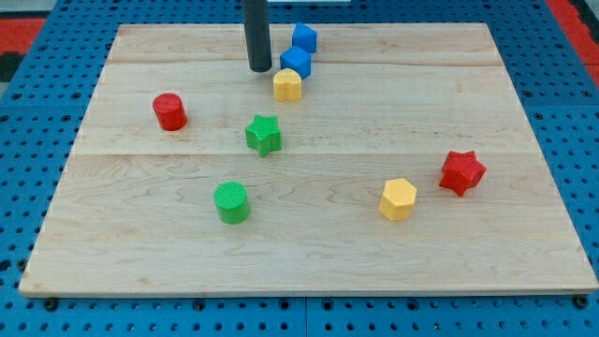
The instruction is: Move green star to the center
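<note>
The green star (264,134) lies on the wooden board (309,253), left of the board's middle. My tip (260,68) is at the end of the dark rod that comes down from the view's top. It stands above the star toward the view's top, apart from it, and just left of a blue block (296,62) and a yellow block (287,85).
A second blue block (304,38) sits near the top edge. A red cylinder (169,111) is at the left. A green cylinder (231,202) is below the star. A yellow hexagonal block (398,198) and a red star (461,172) are at the right.
</note>
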Robot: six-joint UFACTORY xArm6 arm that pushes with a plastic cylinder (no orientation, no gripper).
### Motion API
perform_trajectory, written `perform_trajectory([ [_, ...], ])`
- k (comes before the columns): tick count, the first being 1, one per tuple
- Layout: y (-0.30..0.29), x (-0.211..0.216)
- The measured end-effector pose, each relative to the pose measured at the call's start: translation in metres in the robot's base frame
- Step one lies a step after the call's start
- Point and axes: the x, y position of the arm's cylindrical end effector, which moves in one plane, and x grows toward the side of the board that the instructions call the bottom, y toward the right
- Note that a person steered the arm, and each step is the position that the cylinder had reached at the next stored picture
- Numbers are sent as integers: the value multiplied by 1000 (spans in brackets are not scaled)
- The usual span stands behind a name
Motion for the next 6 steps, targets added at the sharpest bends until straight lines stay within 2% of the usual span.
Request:
perform_trajectory([
  [2, 33, 29],
  [3, 18, 39],
  [4, -40, 54],
  [5, -70, 98],
  [6, -30, 135],
])
